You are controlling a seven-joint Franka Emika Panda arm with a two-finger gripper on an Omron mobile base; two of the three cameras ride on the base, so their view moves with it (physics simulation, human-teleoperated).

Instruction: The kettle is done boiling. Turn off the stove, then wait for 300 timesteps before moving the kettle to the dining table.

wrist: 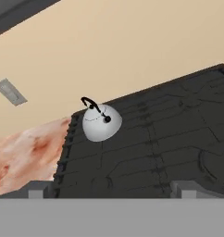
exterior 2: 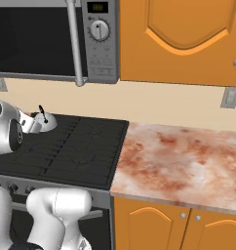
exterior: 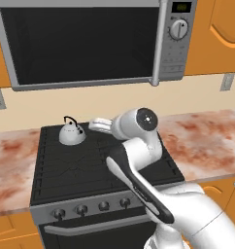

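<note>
We see the kettle [exterior: 72, 133] standing upright at the back left corner of the stove [exterior: 90, 165], under the microwave [exterior: 90, 41]. Our fingers [wrist: 109, 190] hang released above the grates, grasping nothing, apart from the kettle. Marbled tabletop [exterior 2: 183, 161] flanks the stove.

Grey microwave [exterior: 85, 41] overhead, orange wall cabinet [exterior 2: 181, 39], marbled counter [exterior 2: 181, 163], orange base cabinets [exterior 2: 178, 227], wall outlet [exterior 2: 229, 97]
</note>
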